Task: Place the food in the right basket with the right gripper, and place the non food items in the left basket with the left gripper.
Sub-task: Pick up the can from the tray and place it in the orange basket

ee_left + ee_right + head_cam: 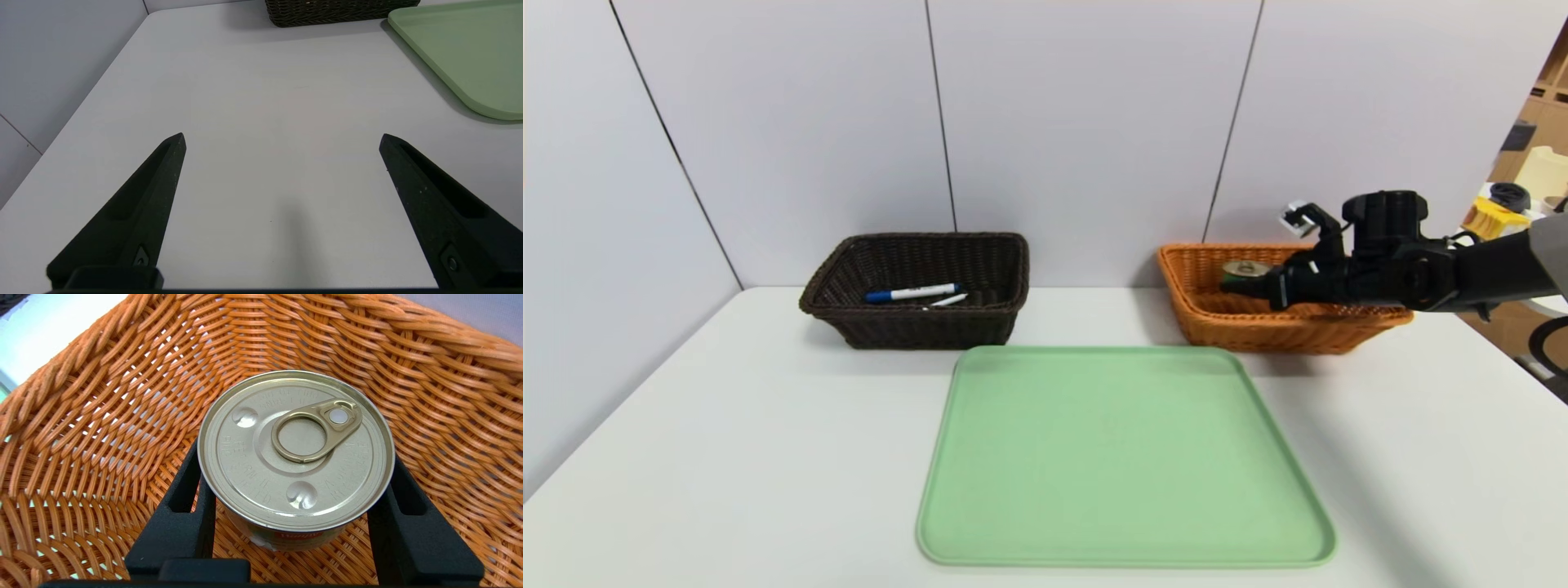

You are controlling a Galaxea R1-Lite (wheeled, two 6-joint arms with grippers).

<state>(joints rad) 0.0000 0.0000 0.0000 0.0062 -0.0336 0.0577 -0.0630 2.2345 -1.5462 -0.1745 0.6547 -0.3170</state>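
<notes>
Bench (686, 457) surface is white, backed by pale wall panels. Right gripper (1262, 287) reaches in over the right basket (1241, 327) from the bench's right edge, its two black fingers (192, 498) clamped on opposite sides of the tin can (296, 451). Can is held upright, gold pull-tab lid uppermost, inside the basket's opening with orange weave visible all round and beneath it. Whether its base touches the basket floor cannot be told. A strip of its label shows below the lid rim in the right wrist view.

Right basket stands at the back right of the bench, against the wall. Left basket (915, 322), dark brown, stands at the back, left of centre, well apart from the orange one. Inside it lie the blue-capped marker (912, 292) and, just beside it, the thin white pen (947, 300); both rest flat on the basket floor towards its front wall.

Green tray (1123, 457) lies flat at the front centre of the bench, its back edge near both baskets and touching neither.

Left gripper (282, 141) sits low over the bench's front left area, fingers spread wide apart with nothing between them. The dark basket's base and the tray's corner lie beyond it.
</notes>
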